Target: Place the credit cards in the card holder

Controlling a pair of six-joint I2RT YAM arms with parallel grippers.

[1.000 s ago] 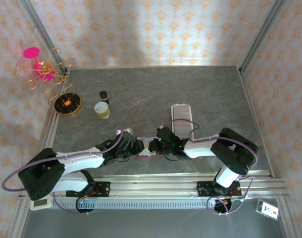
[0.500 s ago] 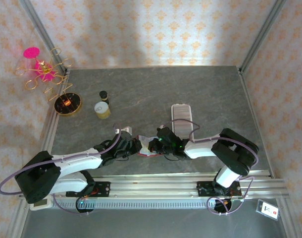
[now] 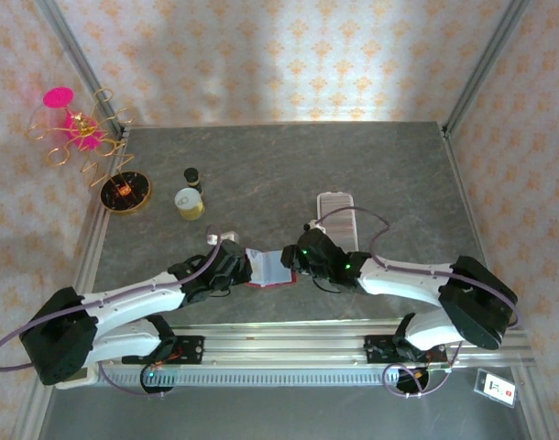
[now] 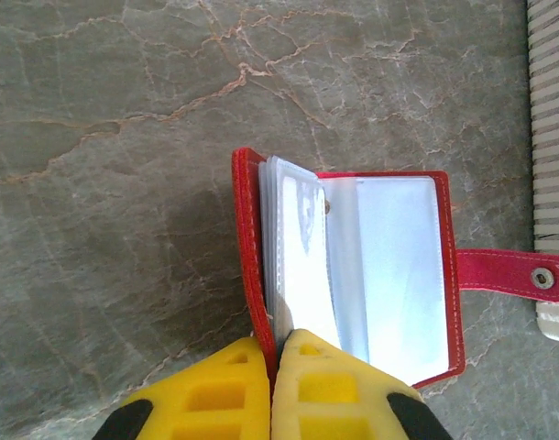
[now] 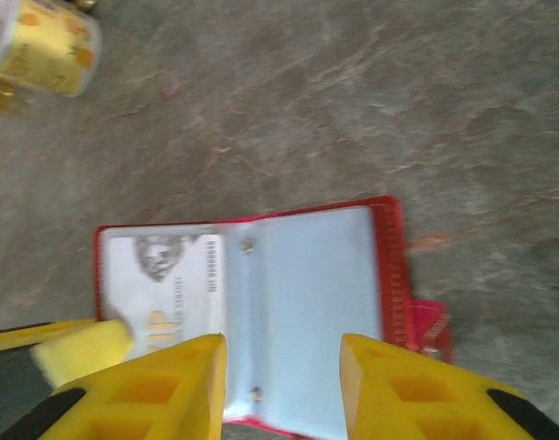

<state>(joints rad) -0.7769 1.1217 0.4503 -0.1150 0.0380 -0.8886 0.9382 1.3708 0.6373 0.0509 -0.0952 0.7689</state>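
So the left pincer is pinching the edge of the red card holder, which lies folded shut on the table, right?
Not quite. The left pincer does pinch the edge of the red card holder, but it lies open on the table, clear sleeves showing, as the left wrist view shows.

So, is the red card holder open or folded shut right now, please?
Open: the card holder lies spread, pale inside showing, its snap strap undone; the left gripper pinches one cover.
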